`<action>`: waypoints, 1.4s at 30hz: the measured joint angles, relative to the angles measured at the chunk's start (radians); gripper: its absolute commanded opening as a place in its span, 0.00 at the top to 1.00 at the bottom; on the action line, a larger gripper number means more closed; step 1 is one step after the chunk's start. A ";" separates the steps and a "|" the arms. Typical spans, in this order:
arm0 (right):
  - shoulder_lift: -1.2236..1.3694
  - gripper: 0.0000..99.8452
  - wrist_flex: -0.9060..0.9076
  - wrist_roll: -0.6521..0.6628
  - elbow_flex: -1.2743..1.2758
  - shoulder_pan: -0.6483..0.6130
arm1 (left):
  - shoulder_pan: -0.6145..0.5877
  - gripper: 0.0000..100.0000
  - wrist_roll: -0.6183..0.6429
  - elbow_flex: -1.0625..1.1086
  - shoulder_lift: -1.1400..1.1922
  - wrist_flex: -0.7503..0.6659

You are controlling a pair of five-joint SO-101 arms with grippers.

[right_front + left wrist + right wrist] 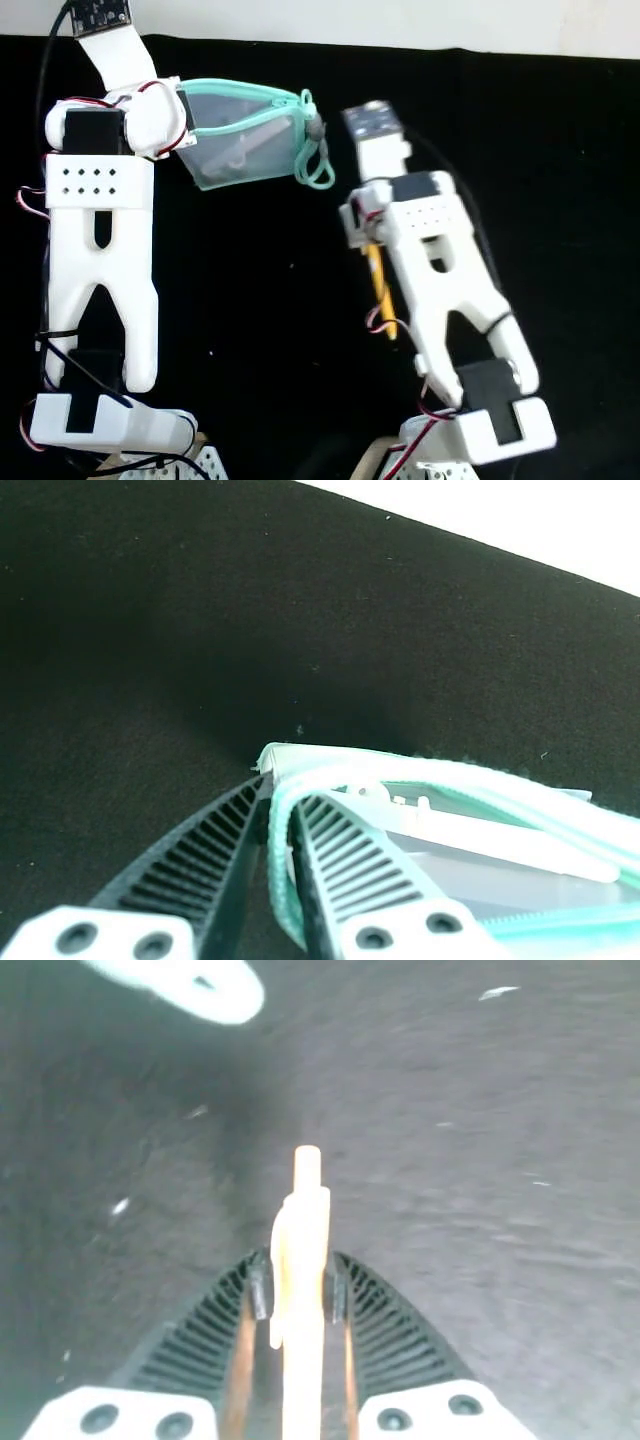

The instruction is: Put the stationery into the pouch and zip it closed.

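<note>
A clear pouch with mint-green trim and zipper is held up off the black table at the back left. My left gripper is shut on the pouch's corner edge; a white item lies inside it. The pouch's green loop strap hangs at its right end. My right gripper is shut on an orange pen, which pokes out past the fingertips. In the high view the pen runs under the right arm, a little right of the pouch.
The black cloth covers the table. A white strip runs along the far edge. Both arm bases stand at the near edge, with open cloth between the arms.
</note>
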 measured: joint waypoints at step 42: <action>0.347 0.99 0.091 -0.005 -1.576 -0.224 | 0.000 0.99 0.000 0.000 0.000 0.000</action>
